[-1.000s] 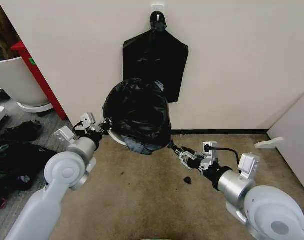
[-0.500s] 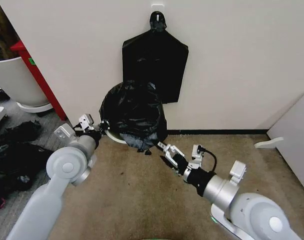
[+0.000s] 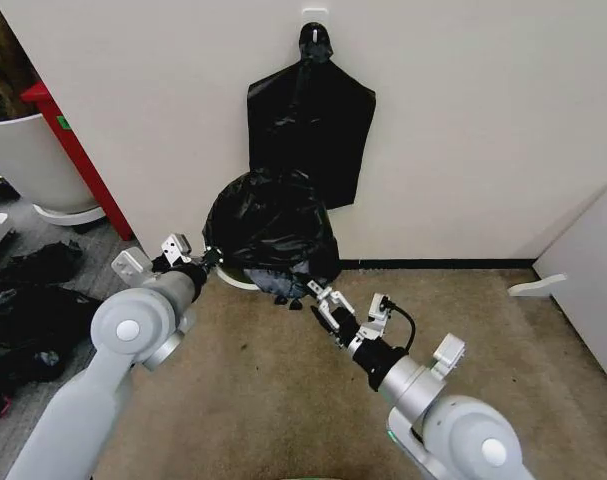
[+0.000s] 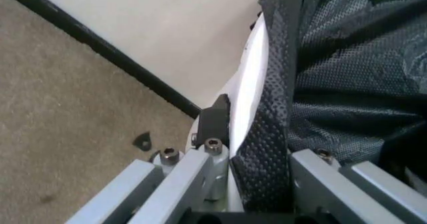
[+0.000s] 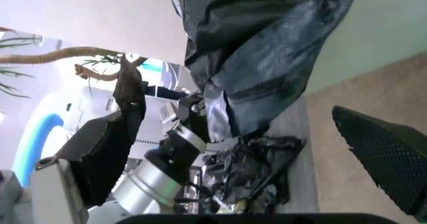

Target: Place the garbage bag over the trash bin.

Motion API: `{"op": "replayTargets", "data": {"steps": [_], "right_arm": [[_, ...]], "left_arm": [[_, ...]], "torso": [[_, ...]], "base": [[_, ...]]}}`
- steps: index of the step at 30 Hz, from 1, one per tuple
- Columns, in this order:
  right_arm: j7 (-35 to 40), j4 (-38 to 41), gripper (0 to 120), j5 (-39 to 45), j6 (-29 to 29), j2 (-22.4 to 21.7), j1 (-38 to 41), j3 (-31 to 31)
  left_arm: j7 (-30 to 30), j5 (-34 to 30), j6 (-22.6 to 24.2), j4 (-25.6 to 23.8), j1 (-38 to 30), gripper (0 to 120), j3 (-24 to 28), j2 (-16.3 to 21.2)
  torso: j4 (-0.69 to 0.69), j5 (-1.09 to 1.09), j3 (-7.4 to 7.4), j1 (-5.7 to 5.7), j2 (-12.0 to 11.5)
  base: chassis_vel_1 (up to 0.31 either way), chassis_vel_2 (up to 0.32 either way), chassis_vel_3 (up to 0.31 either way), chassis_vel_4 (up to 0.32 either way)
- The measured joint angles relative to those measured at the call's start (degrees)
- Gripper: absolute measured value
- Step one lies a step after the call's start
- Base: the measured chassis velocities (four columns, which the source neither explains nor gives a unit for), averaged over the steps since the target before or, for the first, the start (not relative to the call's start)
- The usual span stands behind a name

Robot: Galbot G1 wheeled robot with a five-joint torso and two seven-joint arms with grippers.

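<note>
Now left gripper (image 3: pixel 211 258) clamped on garbage bag (image 3: pixel 271 225) and trash bin (image 3: pixel 241 281) rim, right gripper (image 3: pixel 318 300) spread wide, empty.

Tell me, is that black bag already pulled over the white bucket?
Mostly on. The garbage bag drapes over the trash bin, whose lower left rim is bare. The left gripper pinches the bag there.

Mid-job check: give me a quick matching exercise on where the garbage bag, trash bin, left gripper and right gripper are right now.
Things:
1. garbage bag
2. trash bin
3. left gripper
4. right gripper

States:
A. open, just below the bag's lower front edge
B. mostly hidden, white rim peeking out at lower left
C. clamped on the black plastic at the rim
D. draped over the bucket, against the wall

Pairs: 1-D, 2-B, 3-C, 4-A
</note>
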Motion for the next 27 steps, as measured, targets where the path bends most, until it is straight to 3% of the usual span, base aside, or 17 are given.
{"op": "replayTargets", "data": {"steps": [8,20,23,25,27], "right_arm": [[-1.76,-0.87,95,-2.52,0.3,0.55,0.1,-0.74],[-2.27,-1.16,53,-3.49,0.34,0.76,0.81,-1.75],[-2.27,-1.16,39,-3.58,0.35,0.64,0.83,-1.8],[-2.27,-1.16,37,-3.6,0.34,0.58,0.8,-1.8],[-2.31,-1.05,26,-3.76,0.34,0.4,0.73,-1.75]], "left_arm": [[-0.09,-0.49,0.1,-0.26,0.3,1,-0.01,-0.23],[0.27,-0.45,0.36,-0.75,0.84,1,-0.01,-0.46],[0.44,-0.34,0.52,-0.83,1.17,1,-0.01,-0.51],[0.46,-0.33,0.54,-0.83,1.19,1,-0.01,-0.51],[0.54,-0.32,0.66,-0.84,1.18,1,-0.02,-0.51]], "torso": [[0.0,0.01,0.0,0.0,0.0],[0.0,0.01,0.0,0.0,0.0],[0.0,0.01,0.0,0.0,0.0],[0.0,0.01,0.0,0.0,0.0],[0.0,0.01,0.0,0.0,0.0]], "base": [[0.0,0.0,0.0,0.0],[0.0,0.0,0.0,0.0],[0.0,0.0,0.0,0.0],[0.0,0.0,0.0,0.0],[0.0,0.0,0.0,0.0]]}}
